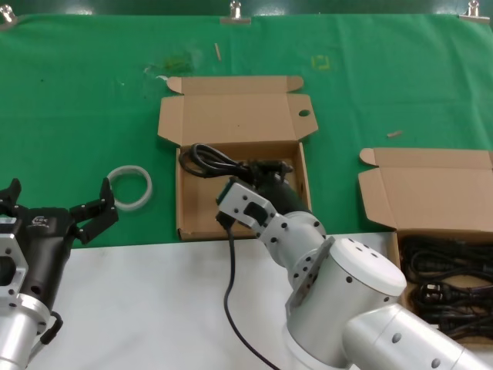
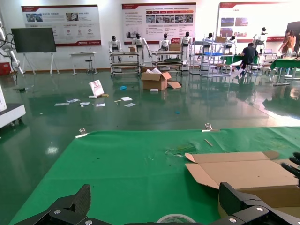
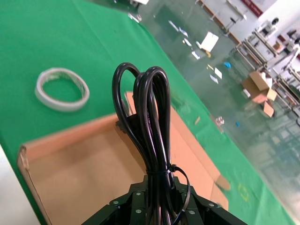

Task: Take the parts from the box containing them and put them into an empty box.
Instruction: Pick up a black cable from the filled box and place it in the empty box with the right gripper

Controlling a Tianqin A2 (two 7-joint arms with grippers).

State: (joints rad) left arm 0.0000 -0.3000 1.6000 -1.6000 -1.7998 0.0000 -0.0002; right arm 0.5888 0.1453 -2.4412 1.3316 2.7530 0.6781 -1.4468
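My right gripper (image 1: 266, 176) is shut on a bundled black power cord (image 1: 209, 159), reaching into the middle cardboard box (image 1: 182, 202) whose lid tab has a small round hole (image 1: 303, 113). In the right wrist view the cord (image 3: 146, 117) juts from the gripper (image 3: 159, 208) over the box's brown floor (image 3: 89, 164); I cannot tell if it touches. Nothing else lies in that box. More black cords (image 1: 445, 271) fill the plain-tabbed box (image 1: 431, 193) at the right. My left gripper (image 1: 86, 218) waits open at the near left, its fingers (image 2: 78, 202) spread.
A white ring (image 1: 129, 187) lies on the green cloth left of the middle box, also seen as a white ring (image 3: 62, 87) from the right wrist. A white table strip (image 1: 154, 301) runs along the front. My right wrist's black cable (image 1: 229, 281) hangs over it.
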